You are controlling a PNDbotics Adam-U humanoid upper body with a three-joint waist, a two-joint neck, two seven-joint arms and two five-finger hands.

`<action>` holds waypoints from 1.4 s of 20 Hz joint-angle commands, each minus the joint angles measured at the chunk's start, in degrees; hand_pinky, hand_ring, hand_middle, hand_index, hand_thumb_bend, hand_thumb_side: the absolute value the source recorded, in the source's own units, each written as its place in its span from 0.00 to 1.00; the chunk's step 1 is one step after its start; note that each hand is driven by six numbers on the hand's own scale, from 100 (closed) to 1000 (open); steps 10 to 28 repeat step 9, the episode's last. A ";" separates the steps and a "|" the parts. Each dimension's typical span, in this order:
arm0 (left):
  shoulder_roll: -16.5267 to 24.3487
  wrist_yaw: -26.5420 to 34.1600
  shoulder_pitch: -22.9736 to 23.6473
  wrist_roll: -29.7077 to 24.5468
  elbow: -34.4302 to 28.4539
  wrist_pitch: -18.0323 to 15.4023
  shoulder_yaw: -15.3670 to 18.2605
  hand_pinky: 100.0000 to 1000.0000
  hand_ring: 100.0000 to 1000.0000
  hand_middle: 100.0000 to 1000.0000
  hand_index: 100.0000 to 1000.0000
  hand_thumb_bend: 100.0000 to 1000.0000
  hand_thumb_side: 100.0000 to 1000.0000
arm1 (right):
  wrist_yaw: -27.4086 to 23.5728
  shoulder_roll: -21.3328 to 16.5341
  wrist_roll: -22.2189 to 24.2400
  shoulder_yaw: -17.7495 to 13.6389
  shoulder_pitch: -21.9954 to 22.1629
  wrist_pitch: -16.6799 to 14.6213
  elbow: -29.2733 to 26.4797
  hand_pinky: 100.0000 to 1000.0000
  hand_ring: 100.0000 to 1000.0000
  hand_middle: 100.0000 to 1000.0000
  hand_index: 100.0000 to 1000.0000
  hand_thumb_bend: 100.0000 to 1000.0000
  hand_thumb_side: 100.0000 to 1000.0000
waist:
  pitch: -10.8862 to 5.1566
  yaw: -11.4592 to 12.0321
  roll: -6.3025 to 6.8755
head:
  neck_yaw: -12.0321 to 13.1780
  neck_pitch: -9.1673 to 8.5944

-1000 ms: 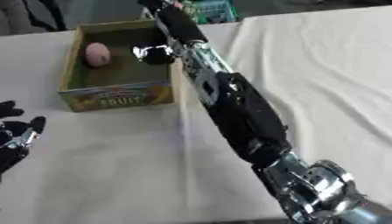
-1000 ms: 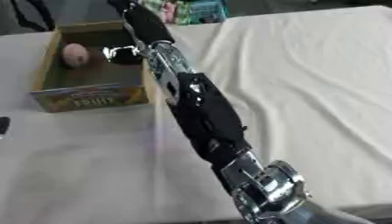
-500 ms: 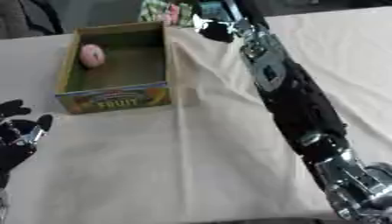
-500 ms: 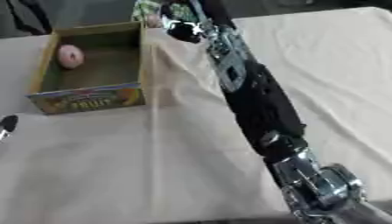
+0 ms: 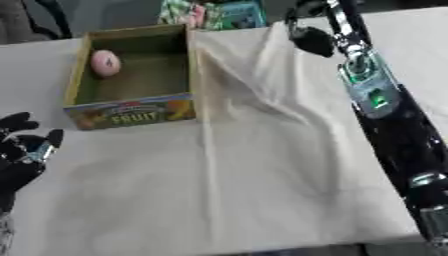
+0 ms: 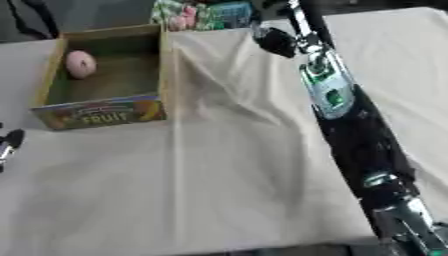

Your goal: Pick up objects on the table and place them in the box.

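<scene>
One pink object lies inside the box, well apart from the right hand. Right hand finger state cannot be determined. Left hand rests with fingers relaxed near the lower left.

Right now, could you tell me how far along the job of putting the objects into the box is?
Done: one pink object lies inside the box, at its far left corner. In hand: nothing that I can see. The right hand reaches toward the table's far edge, near colourful packages behind the box; its fingers are unclear. The left hand rests open at the lower left. Left: the packages, if they count; no other loose items show on the cloth.
</scene>
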 commanded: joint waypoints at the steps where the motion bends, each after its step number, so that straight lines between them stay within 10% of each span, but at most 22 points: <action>1: 1.33 -0.11 -0.30 0.25 -1.06 -0.05 0.61 0.53 0.48 0.55 0.71 0.48 0.00 | -2.76 -2.11 -0.44 -1.31 0.68 0.45 -2.91 0.68 0.79 0.57 0.84 0.00 0.15 | -0.97 -0.05 0.00 | 0.41 0.12; 28: 1.29 -0.09 -0.20 0.38 -1.10 -0.03 0.70 0.53 0.48 0.55 0.71 0.48 0.00 | -4.78 -2.02 -0.76 -2.38 2.90 1.16 -4.69 0.68 0.79 0.57 0.84 0.00 0.16 | -1.03 -0.18 -0.06 | 2.01 -0.50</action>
